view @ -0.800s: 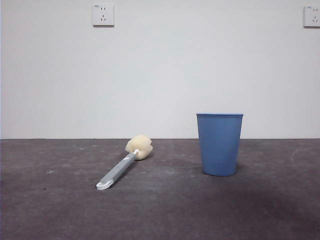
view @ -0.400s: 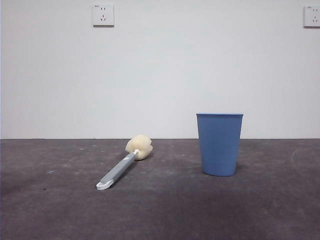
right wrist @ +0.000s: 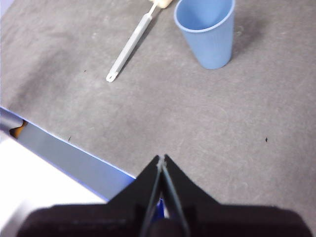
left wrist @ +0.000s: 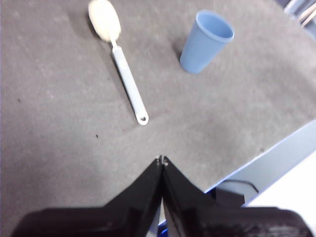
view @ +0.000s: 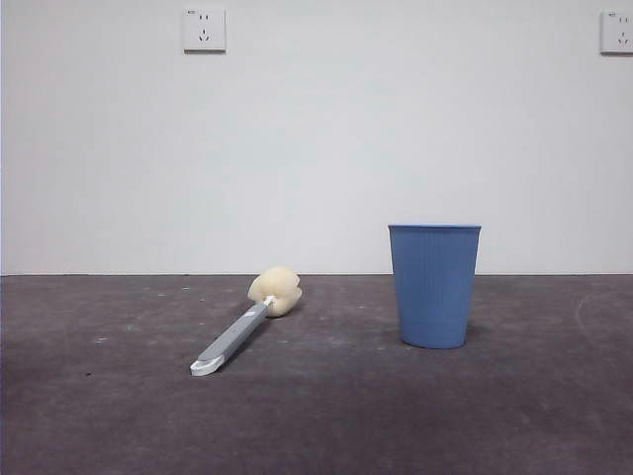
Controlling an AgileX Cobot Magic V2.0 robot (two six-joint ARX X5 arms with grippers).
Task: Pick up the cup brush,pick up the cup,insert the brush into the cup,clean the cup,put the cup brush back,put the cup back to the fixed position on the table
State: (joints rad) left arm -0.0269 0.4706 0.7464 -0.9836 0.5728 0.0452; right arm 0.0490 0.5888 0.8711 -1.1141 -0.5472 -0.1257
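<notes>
Lying flat on the desk [view: 99,416], the cup brush [view: 242,332] pointed its cream sponge head toward the back wall [view: 316,148] and its white-tipped handle end toward the front edge. The cup [view: 434,285] stood upright and mouth up, well apart from the brush, with nothing visible inside it in either wrist view. Neither thing was held or touched.

The left claw [left wrist: 161,160] hung above the near part of the desk with its jaws pressed together at the tips, gripping nothing; the handle's white loop lay ahead of it, nearer than the cup. The right claw [right wrist: 162,159] hung likewise, jaws closed and empty, over the desk near its front edge, with the cup ahead of it. Neither arm showed in the front view, but both were already moving, the first pick not yet made.

The risks from here seemed plain. A slim handle lying flat leaves little to catch, so jaws that came down without first parting, or off its line, would probably push it aside or spin it. The cup looked light and tapers toward its base; a pinch on its wall might tip it, slide it, or flex the thin plastic. Two sockets [view: 204,30] sat high on the wall, clear of the work.
</notes>
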